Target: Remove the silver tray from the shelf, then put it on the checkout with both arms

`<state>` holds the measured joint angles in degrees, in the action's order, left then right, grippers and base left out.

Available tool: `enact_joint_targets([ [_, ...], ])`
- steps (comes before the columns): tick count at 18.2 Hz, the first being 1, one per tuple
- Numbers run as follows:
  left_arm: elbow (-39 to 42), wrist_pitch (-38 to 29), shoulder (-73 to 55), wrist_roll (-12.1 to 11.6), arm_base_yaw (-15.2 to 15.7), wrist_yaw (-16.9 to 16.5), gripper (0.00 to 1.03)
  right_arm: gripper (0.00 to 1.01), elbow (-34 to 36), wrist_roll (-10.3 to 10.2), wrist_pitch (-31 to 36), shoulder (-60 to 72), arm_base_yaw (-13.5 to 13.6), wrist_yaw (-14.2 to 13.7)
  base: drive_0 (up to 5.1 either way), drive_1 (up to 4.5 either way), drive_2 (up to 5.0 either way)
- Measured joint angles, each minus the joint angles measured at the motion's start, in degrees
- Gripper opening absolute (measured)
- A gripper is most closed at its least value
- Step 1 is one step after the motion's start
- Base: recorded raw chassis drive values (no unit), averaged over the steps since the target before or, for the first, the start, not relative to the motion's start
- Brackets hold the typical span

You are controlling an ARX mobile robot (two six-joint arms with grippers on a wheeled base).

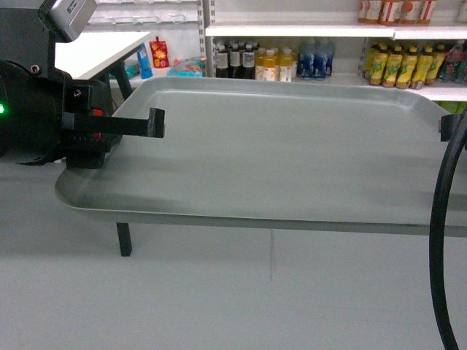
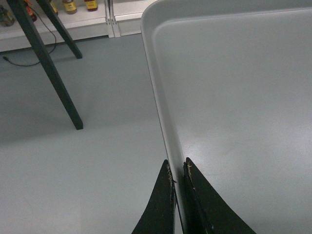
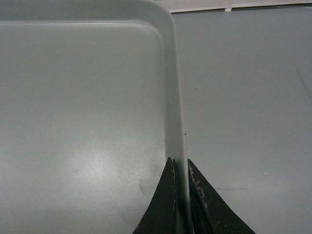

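Head view: the silver tray (image 1: 292, 153) spans nearly the full frame width, held level in the air betw. my two arms, its near rim running across mid-frame w/ bare grey floor (image 1: 219, 299) below. My left gripper (image 1: 149, 125) enters from the left edge & is clamped on the tray's left rim; one black finger lies over the tray's inner face. In the left wrist view its fingers (image 2: 158, 204) pinch the rim w/ only the metal lip betw. them, bottom centre; the rounded far corner sits at upper centre. To the left of that rim: open floor, then black angled legs (image 2: 48, 73) at upper left, well apart from the tray. My right gripper (image 3: 178, 165) is likewise closed on the tray's right rim, bottom centre of the right wrist view; right of that edge only floor. In the head view just a bit of it shows at the right edge, beside a black cable (image 1: 441, 233). The checkout (image 1: 102, 47), white top, upper left, lies behind the tray's left far corner. Shelf (image 1: 299, 30) w/ bottles (image 1: 270, 64) along the top, beyond the tray's far rim.
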<state>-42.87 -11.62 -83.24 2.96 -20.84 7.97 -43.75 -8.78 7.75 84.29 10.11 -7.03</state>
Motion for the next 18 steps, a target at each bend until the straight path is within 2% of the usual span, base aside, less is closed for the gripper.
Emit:
enact_joint_targets([
  [18,0.02,0.13,-0.04,0.0,0.0,0.0,0.03,0.03,0.0,0.0,-0.07,0.0,0.0,0.0,-5.0,2.43,2.4],
])
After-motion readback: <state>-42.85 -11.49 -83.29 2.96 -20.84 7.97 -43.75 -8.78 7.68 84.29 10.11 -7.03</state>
